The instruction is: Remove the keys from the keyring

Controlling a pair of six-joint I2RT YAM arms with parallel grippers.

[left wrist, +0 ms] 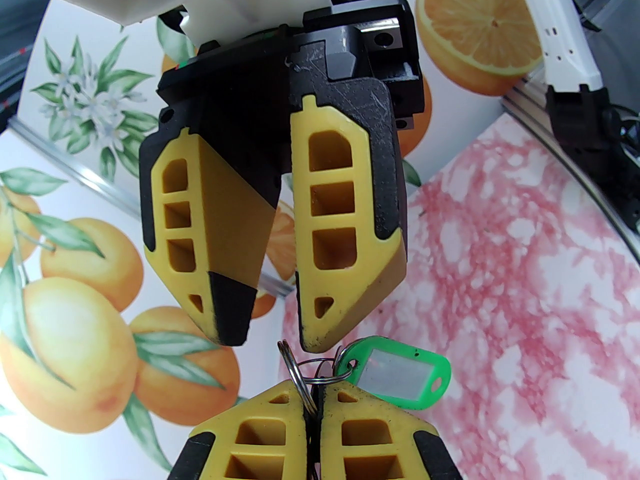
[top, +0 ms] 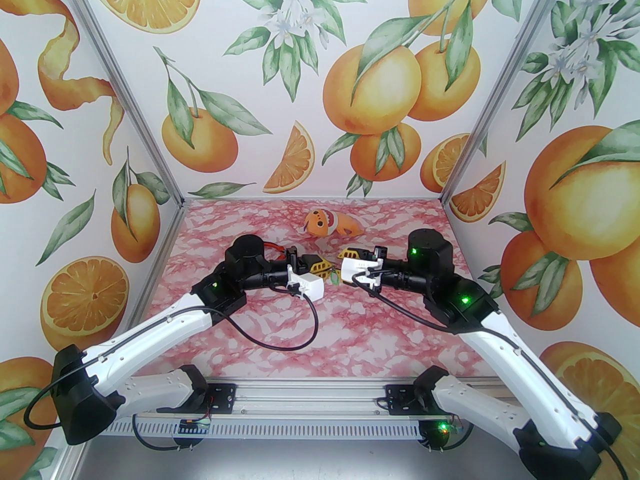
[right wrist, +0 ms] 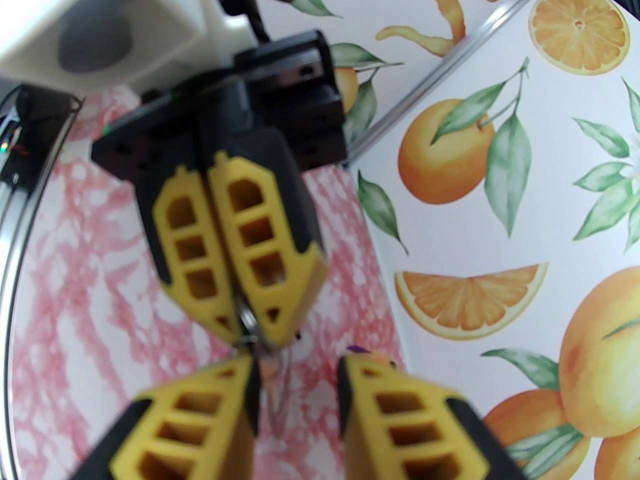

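currently left gripper [left wrist: 312,399] jaws clamped on keyring [left wrist: 296,370], green key [left wrist: 400,375] dangling beside; right gripper [left wrist: 274,343] jaws narrowly apart, tips just beside keyring.

There are one green key tag [left wrist: 400,378], one keyring [left wrist: 292,368] showing two thin metal rings [left wrist: 324,381], one orange plush toy [top: 327,223], one partly hidden red-handled tool [top: 272,249], two white-and-black robot arms [top: 165,323] [top: 500,348] and one pink marbled worktop [top: 400,328].
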